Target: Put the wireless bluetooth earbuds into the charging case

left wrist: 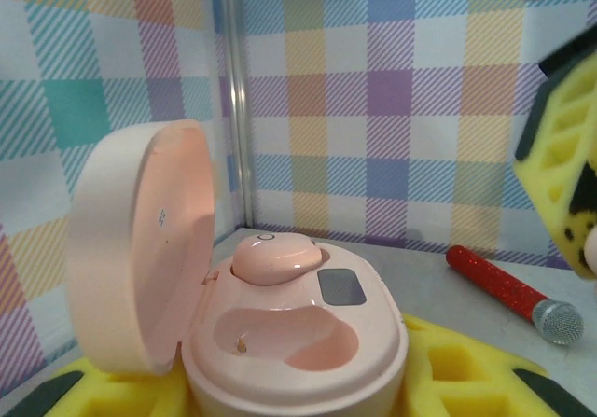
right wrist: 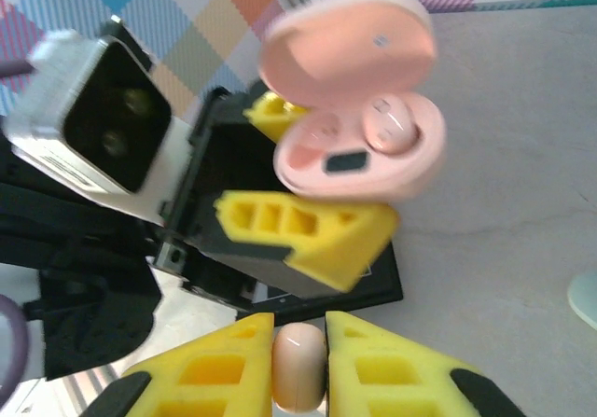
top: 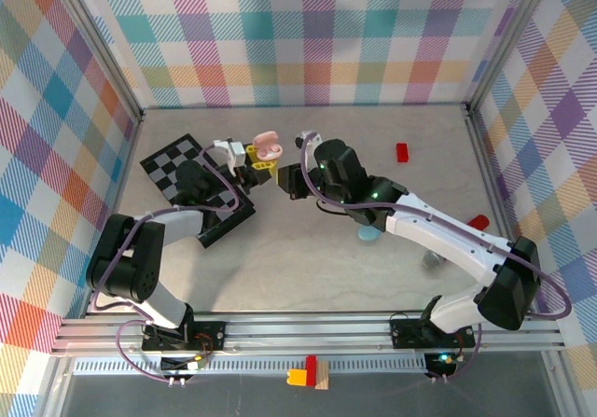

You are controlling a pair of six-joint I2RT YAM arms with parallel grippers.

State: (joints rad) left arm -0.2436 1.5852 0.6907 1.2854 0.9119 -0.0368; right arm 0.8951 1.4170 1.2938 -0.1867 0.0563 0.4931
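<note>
Left hand (top: 254, 160) clamped on charging case (left wrist: 289, 361), lid open. First earbud (left wrist: 275, 258) seated; near well (left wrist: 284, 338) empty. Right hand (right wrist: 298, 328) pinches second earbud (right wrist: 298, 370), apart from case. Risk: misaligned approach, bud catches rim, slips from pads, drops to tabletop (top: 308, 240).

The charging case (left wrist: 280, 361) is made of smooth, glossy pink plastic, and the earbud (left wrist: 275, 257) seated in it is finished alike. The pads (right wrist: 210, 380) of the right claw (right wrist: 298, 356) are seen as matt yellow, moulded with open cells. The tabletop (left wrist: 420, 286) is left matt and faintly veined. A red stick (left wrist: 490, 279) is coated in glitter and tipped with metal mesh.
</note>
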